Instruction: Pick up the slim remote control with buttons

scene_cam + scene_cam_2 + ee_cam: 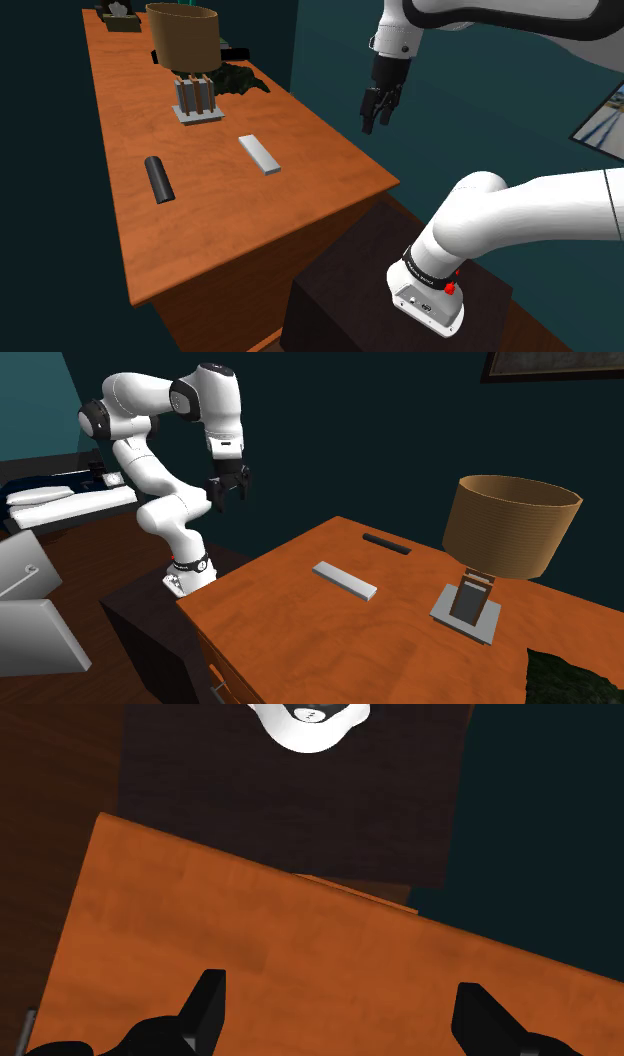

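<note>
Two slim candidates lie on the wooden table [210, 215]: a flat pale grey bar [259, 153] [345, 580] and a black rounded bar [159, 178] [387, 543]; no buttons can be made out on either. My gripper [375, 112] [228, 492] hangs in the air over the table, near its edge on the stand's side, well above the tabletop and apart from both bars. In the wrist view its fingers [205, 999] stand wide apart over bare wood [250, 934] with nothing between them.
A lamp with a brown shade [183, 35] [510, 524] stands on a grey base [197, 104] at the far part of the table. A dark leafy thing [237, 78] lies beside it. The dark stand [340, 285] abuts the table.
</note>
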{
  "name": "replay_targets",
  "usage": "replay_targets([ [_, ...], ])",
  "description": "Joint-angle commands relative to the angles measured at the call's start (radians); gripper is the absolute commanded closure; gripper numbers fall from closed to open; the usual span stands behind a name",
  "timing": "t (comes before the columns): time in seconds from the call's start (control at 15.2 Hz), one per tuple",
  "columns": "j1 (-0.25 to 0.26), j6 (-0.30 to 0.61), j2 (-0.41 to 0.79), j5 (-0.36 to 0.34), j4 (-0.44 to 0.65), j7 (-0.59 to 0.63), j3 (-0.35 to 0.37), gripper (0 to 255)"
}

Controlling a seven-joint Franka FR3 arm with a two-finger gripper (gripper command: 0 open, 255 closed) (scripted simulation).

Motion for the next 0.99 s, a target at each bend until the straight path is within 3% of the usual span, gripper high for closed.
replay_targets([
  [0.0, 0.000, 0.000, 0.000, 0.000, 0.000, 0.000, 0.000, 0],
  [0.46, 0.017, 0.231, 0.210, 0.033, 0.012, 0.061, 0.057, 0],
  [0.92, 0.027, 0.426, 0.455, 0.039, 0.094, 0.124, 0.106, 0],
])
